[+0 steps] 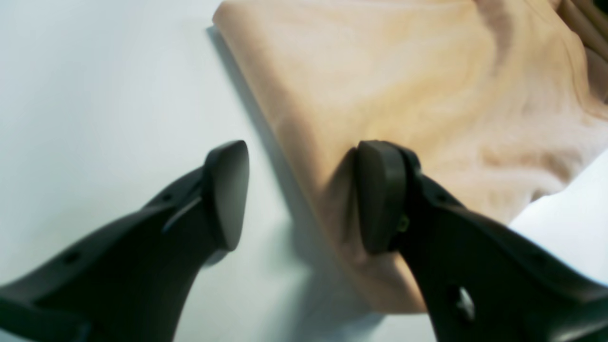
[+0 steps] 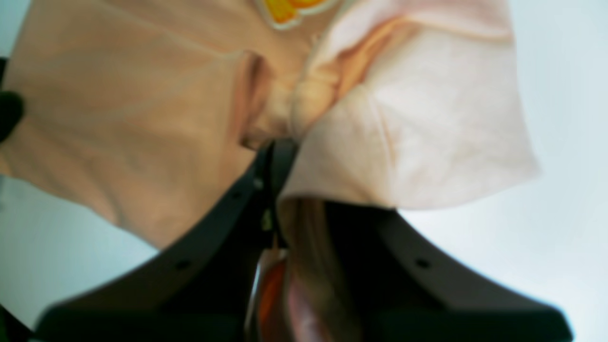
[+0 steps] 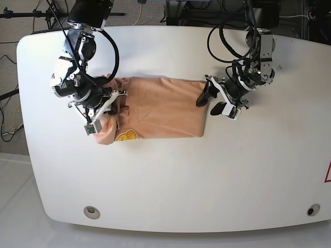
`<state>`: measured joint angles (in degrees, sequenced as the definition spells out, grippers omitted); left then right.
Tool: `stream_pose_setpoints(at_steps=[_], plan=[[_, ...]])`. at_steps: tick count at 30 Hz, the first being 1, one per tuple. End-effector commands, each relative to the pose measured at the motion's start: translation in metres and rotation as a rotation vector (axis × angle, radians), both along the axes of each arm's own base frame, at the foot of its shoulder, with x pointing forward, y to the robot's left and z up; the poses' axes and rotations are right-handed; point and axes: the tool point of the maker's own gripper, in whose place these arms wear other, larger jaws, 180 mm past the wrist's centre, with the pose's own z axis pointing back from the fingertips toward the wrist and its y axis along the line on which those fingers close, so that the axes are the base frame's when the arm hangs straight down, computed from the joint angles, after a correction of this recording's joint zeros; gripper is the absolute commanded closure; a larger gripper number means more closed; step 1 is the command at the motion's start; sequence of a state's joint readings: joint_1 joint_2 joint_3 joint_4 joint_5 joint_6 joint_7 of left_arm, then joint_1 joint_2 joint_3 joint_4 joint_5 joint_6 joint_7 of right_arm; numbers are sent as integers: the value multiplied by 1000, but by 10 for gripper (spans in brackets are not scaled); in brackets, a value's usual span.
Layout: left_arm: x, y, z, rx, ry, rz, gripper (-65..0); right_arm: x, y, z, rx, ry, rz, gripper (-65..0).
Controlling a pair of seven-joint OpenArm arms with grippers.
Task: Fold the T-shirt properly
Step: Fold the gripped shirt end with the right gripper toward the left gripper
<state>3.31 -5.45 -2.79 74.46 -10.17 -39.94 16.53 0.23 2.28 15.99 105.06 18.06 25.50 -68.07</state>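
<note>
With the right end effector (image 2: pixel 278 156) pinching bunched T-shirt (image 3: pixel 160 106) cloth and the left end effector (image 1: pixel 304 194) spread empty, pulling could drag the fold askew toward the desk (image 3: pixel 207 175) edge.

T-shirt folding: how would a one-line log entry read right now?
T-shirt: partly folded on table | right hand: shut on T-shirt | left hand: open at T-shirt's edge

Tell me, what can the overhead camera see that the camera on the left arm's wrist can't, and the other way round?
Only the base view shows the whole white table, both arms, the right gripper shut on bunched cloth, and the yellow print. Only the left wrist view shows close up that the left gripper stands open, straddling the shirt's folded edge. Both show the pink T-shirt lying on the table.
</note>
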Motion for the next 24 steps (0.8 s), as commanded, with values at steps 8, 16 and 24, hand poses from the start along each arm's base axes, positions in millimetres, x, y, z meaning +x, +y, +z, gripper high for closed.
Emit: stream_pose_setpoints(at_steps=[8,16,24], plan=[[2,1,2,20,-7,-10,-327,12,43,29,18,-103,118,0],[2,1,2,20,-7,-10,-327,13,79,34,50,-117,202,0],[2,1,2,21,-6,-11,-326,15,112,26,80,-84,276,0]])
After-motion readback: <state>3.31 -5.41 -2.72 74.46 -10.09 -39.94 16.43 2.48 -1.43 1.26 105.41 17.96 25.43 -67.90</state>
